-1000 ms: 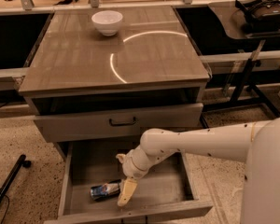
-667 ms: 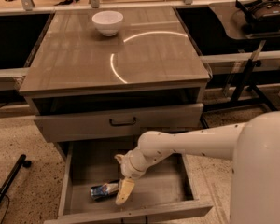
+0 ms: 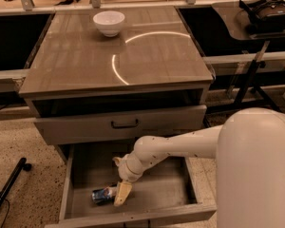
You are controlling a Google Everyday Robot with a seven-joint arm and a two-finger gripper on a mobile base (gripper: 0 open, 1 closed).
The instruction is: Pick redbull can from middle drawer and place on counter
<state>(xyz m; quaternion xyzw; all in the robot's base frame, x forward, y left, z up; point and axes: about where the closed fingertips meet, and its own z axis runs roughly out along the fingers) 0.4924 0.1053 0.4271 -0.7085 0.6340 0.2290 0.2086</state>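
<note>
The redbull can lies on its side on the floor of the open middle drawer, near its front left. My gripper is down inside the drawer, just right of the can. It is open, and one cream finger points down beside the can's right end, touching or nearly touching it. The can is not held. The counter, glossy with a curved light reflection, is above the drawers.
A white bowl stands at the back of the counter. The drawer with the black bar handle sits partly pulled out above the open one. A side table with a headset is at the right. A black leg lies on the left floor.
The gripper has moved down and a little left; it stays beside the can in the drawer. The can lies where it was.
</note>
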